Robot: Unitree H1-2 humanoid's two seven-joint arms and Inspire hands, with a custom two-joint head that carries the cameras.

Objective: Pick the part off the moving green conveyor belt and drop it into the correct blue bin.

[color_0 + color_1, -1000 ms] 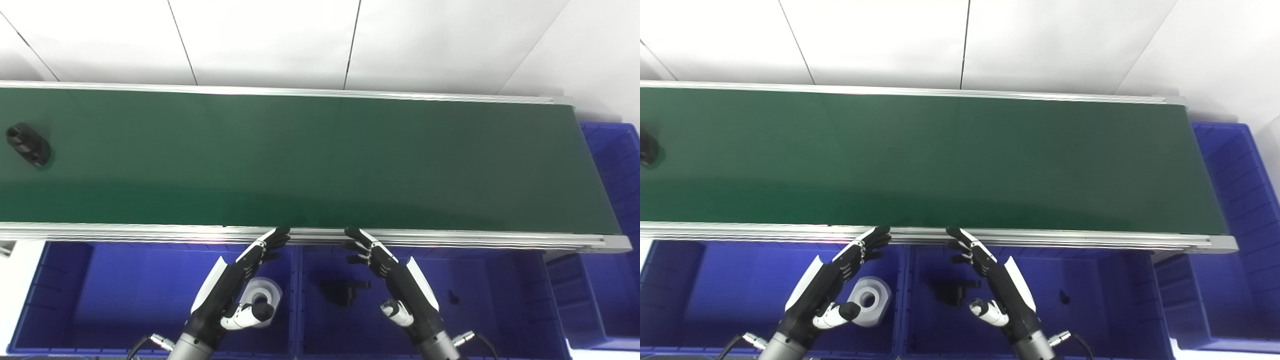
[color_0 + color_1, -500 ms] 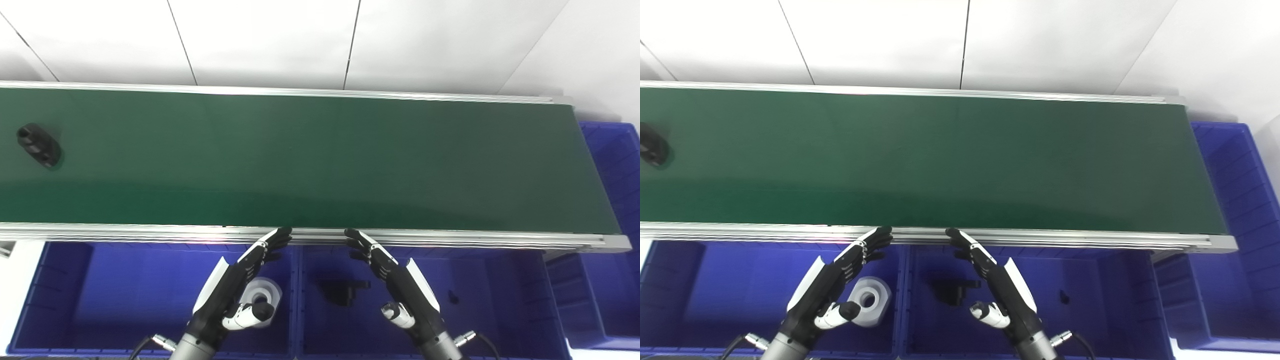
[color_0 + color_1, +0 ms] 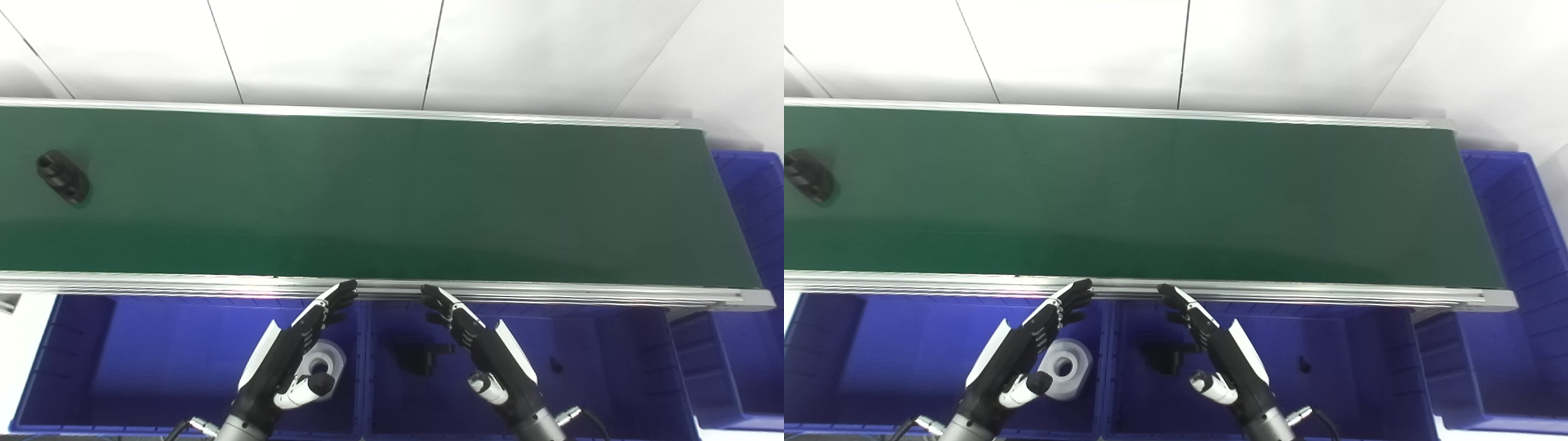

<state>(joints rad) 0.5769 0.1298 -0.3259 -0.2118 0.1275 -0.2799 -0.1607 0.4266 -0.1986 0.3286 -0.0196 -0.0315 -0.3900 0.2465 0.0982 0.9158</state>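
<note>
One black part (image 3: 63, 177) lies on the green belt (image 3: 392, 196) close to the belt's left end, about midway between its far and near edges, well apart from both hands. Below the belt's near rail, a row of blue bins runs along the front. At the left bin's (image 3: 122, 361) right end sits a white ring (image 3: 323, 363), partly hidden by the left hand (image 3: 288, 358). That hand hovers over the bin holding nothing, its fingers stretched out together toward the rail and its thumb spread apart from them. The middle bin (image 3: 606, 361) holds a black piece (image 3: 419, 357) at its left end and a small dark bit (image 3: 555, 365) farther right. Over it hovers the right hand (image 3: 490, 352), likewise empty with fingers extended and thumb apart. Another blue bin (image 3: 756, 196) stands past the belt's right end.
</note>
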